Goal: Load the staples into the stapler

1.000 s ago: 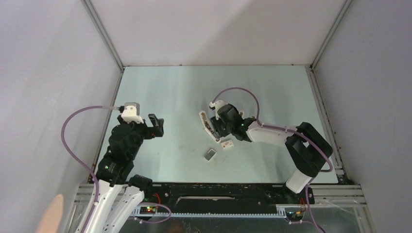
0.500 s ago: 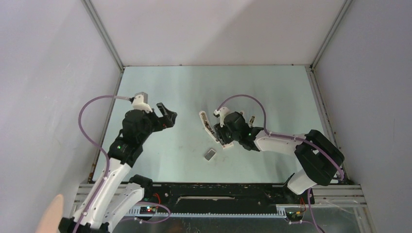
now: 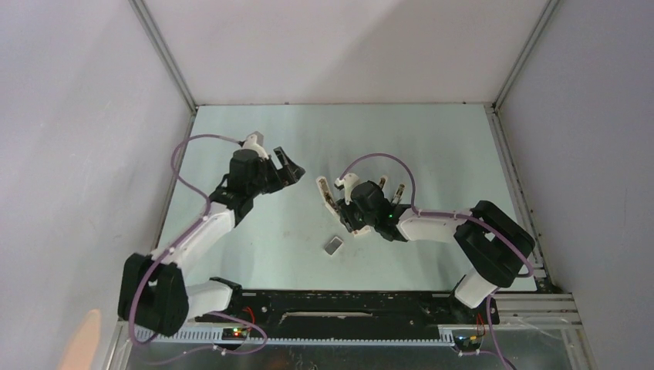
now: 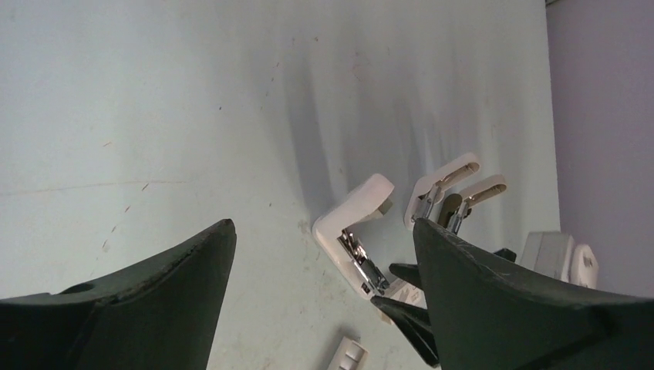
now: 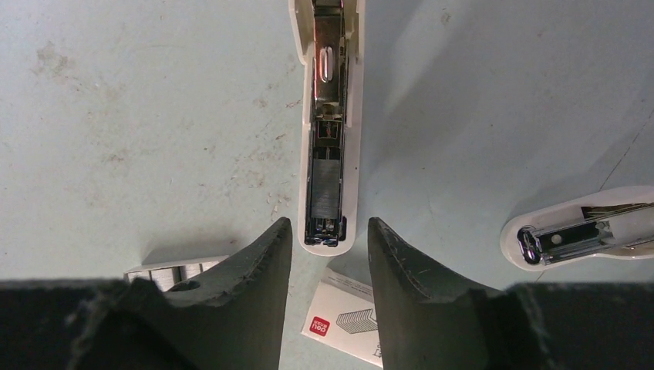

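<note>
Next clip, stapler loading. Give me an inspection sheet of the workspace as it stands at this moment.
Surface: pale green table, scuffed and speckled.
Job's things: stapler lying open, magazine facing up; grey staples loose on the table nearby; printed box close to the stapler's end.
Clutter: two whitish elongated pieces near the right wrist.
Grippers: left gripper open, empty, above the table; right gripper open, fingertips flanking the stapler's near end.
Cables: purple cable looping off each wrist, no snag seen.
Surroundings: grey walls, metal frame rails; nothing else seen.
</note>
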You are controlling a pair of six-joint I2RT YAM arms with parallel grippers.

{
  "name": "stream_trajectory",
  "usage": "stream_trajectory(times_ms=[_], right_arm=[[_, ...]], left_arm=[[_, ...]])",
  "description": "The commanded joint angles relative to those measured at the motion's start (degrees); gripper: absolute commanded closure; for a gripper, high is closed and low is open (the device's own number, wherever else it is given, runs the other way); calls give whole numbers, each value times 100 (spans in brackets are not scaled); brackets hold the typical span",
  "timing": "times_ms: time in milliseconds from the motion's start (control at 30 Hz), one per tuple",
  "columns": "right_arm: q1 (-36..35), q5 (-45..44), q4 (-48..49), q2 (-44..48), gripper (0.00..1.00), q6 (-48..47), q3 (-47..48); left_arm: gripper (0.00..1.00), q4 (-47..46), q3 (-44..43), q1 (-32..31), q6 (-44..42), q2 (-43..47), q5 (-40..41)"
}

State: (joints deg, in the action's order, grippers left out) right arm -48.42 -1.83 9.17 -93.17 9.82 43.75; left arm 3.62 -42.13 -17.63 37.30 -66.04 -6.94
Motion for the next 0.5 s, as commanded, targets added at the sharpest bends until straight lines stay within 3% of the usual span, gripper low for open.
stream_trajectory(times_ms=[0,467], right_arm=[[-43,-148,332,-83,58,-75,-9],[-39,-65,382,-148,81,-138,-9]], left_arm=[[14,-795,-480,-72,227,-654,-386],[43,-1177,-1022,-414,366,-2389,-1044]])
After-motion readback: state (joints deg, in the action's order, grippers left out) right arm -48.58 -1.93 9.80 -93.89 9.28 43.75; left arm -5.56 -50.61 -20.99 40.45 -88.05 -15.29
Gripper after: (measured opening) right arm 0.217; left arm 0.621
